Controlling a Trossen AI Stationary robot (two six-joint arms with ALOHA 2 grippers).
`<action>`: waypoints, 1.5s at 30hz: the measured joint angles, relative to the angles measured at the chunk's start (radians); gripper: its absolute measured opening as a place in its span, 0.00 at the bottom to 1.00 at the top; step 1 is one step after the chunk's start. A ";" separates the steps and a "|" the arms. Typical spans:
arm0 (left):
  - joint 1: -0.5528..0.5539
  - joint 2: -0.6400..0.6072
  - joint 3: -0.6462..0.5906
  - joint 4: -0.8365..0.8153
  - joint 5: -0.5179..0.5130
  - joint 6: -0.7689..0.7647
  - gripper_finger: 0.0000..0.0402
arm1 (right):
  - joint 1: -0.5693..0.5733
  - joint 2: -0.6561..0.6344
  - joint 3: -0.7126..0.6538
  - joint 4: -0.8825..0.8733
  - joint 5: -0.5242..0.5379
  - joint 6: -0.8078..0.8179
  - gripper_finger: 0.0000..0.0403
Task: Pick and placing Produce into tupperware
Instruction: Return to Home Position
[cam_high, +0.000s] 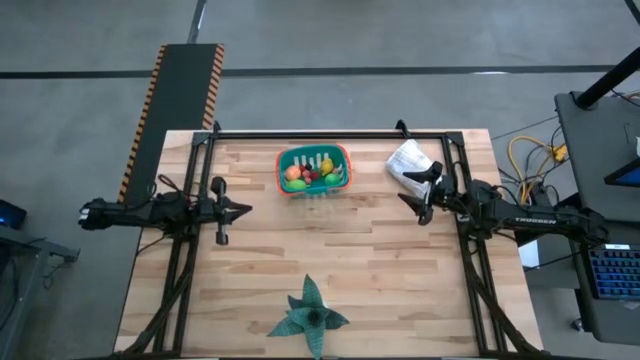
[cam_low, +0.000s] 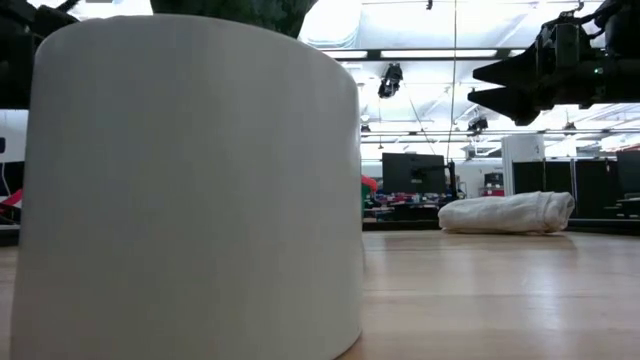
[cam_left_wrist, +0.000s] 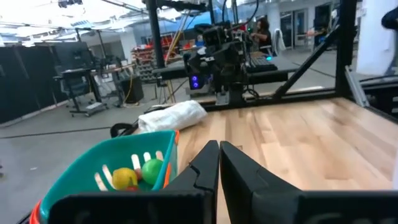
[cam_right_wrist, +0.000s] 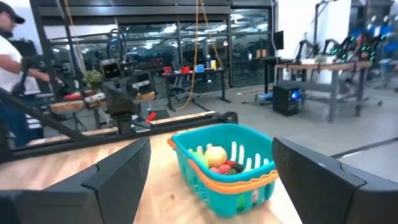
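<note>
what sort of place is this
Most likely a robotics lab or workshop: a wooden table with two robot arms on a metal frame, cluttered workbenches behind, and a bare concrete floor.

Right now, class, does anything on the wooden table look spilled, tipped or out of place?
Nothing stands out. The teal, orange-rimmed plastic tub stands upright, small rounded toy produce inside, none loose on the table. The left gripper and right gripper hang either side, clear of it.

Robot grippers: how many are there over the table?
2. The left gripper, shut, hangs over the table's left side. The right gripper, open, hangs over the right side, near the white folded cloth. Neither is hidden.
</note>
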 joint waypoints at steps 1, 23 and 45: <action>0.001 0.001 0.000 0.001 0.000 0.004 0.00 | 0.000 0.001 0.000 -0.002 -0.012 0.016 0.81; 0.002 0.005 0.008 -0.017 -0.067 0.008 0.00 | 0.176 -0.001 0.000 -0.119 -0.131 0.036 0.03; 0.002 0.005 0.008 -0.015 -0.065 0.008 0.00 | 0.436 -0.177 0.000 -0.273 0.170 -0.088 0.02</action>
